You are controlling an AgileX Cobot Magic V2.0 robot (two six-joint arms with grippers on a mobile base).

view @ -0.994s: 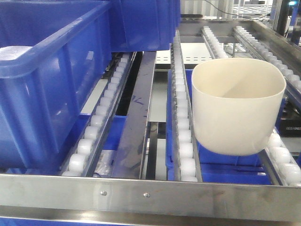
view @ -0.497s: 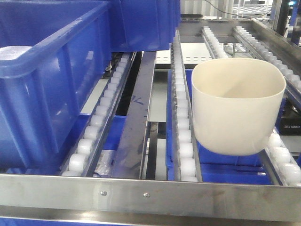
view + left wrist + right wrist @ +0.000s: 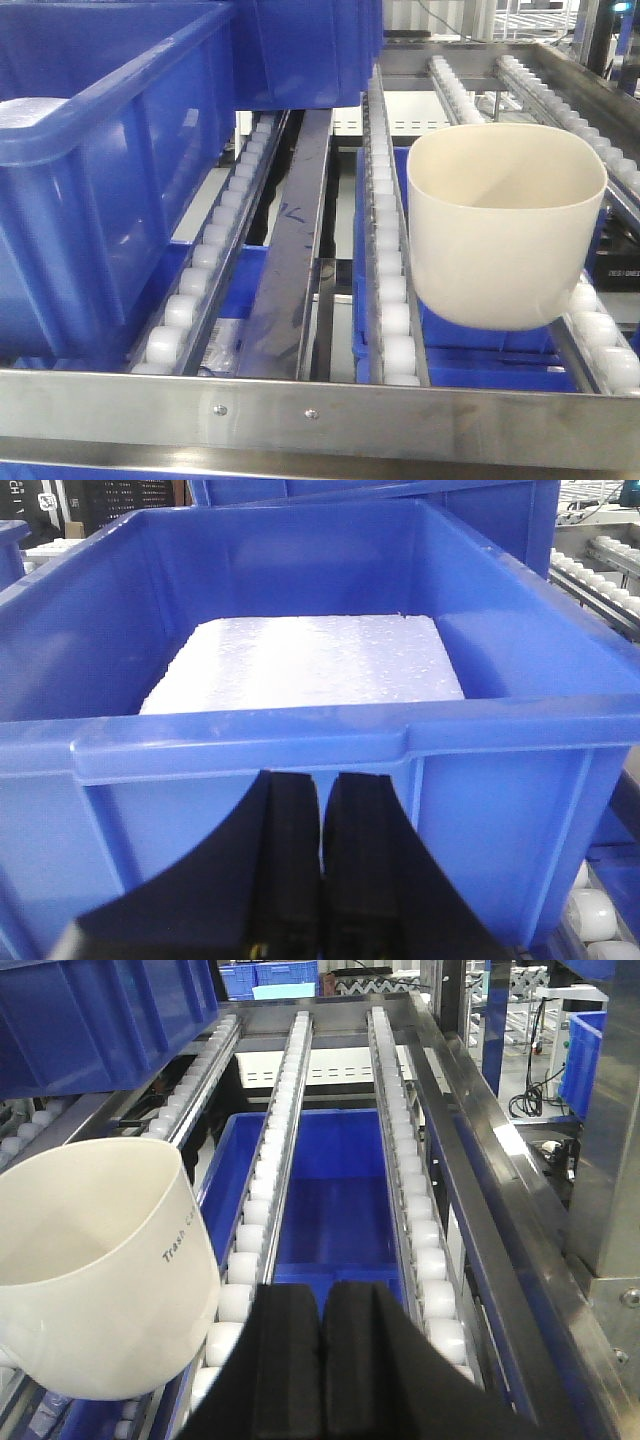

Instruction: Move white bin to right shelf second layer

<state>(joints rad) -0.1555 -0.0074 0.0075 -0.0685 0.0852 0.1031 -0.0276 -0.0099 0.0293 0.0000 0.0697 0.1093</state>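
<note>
We see the white bin (image 3: 507, 225) sitting upright on the roller tracks of the right shelf second layer (image 3: 388, 290), its base resting between two rows of small white rollers, just behind the flat steel front rail (image 3: 320, 410). Left of the white bin, across a dark steel divider strip (image 3: 290, 260), a large blue crate (image 3: 110, 170) sits on the neighbouring rollers. Below the white bin, through the gaps in the tracks, more blue crates (image 3: 470, 350) show on a lower level.

Our left claw (image 3: 322, 875) has its black fingers pressed together, holding nothing, just in front of the wall of the blue crate (image 3: 300, 770), which holds a white foam slab (image 3: 310, 665).

Our right claw (image 3: 322, 1360) is likewise pressed together and empty, to the right of the white bin (image 3: 95, 1260) and apart from it, above a roller track (image 3: 265, 1210). The bin's side shows only a small faint mark near the rim.
</note>
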